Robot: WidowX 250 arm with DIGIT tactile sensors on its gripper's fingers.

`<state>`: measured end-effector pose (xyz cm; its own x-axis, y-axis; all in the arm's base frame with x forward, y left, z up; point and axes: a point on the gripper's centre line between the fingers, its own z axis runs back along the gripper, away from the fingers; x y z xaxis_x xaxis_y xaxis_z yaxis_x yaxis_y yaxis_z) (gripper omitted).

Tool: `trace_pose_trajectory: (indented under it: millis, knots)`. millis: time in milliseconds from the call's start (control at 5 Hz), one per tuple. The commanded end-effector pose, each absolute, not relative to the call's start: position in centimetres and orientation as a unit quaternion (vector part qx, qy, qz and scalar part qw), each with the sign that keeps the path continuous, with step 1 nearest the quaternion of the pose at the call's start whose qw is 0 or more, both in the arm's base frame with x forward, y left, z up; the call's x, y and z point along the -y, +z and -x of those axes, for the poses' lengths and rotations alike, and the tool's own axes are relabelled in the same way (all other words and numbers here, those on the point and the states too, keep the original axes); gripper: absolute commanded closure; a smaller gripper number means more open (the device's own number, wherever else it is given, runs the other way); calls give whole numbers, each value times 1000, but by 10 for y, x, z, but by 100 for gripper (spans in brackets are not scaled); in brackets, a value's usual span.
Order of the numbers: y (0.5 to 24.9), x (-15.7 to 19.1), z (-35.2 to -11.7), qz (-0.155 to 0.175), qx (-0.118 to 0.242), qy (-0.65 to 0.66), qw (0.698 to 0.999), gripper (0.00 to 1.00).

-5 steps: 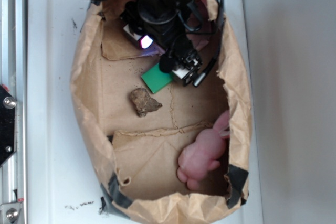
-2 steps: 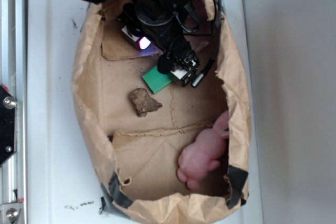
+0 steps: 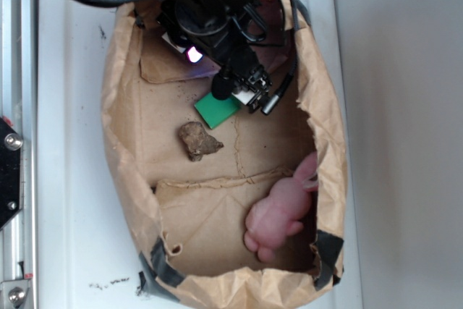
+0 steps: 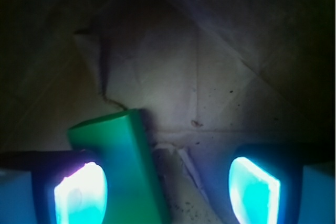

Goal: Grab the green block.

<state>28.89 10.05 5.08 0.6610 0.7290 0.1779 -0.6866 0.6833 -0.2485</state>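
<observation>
One claw [image 4: 168, 190] finger touches the green block [image 4: 123, 150], jaws apart

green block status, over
Hand open, low over the bag floor. Green block against one pad, not gripped. Brown rock clear to the side.

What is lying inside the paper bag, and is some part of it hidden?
Inside the paper bag lie a green block, a brown rock and a pink rabbit. The gripper covers the block's upper end and the bag's floor beneath it.
</observation>
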Motion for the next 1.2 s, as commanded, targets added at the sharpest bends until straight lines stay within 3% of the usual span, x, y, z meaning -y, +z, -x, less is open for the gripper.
trace_pose_trajectory:
  millis: [0, 600, 1000]
  knots:
    - [67, -99, -296, 74, 195, 371, 905, 0]
    - [68, -85, -283, 76, 197, 337, 917, 0]
    - [83, -82, -280, 93, 196, 335, 917, 0]
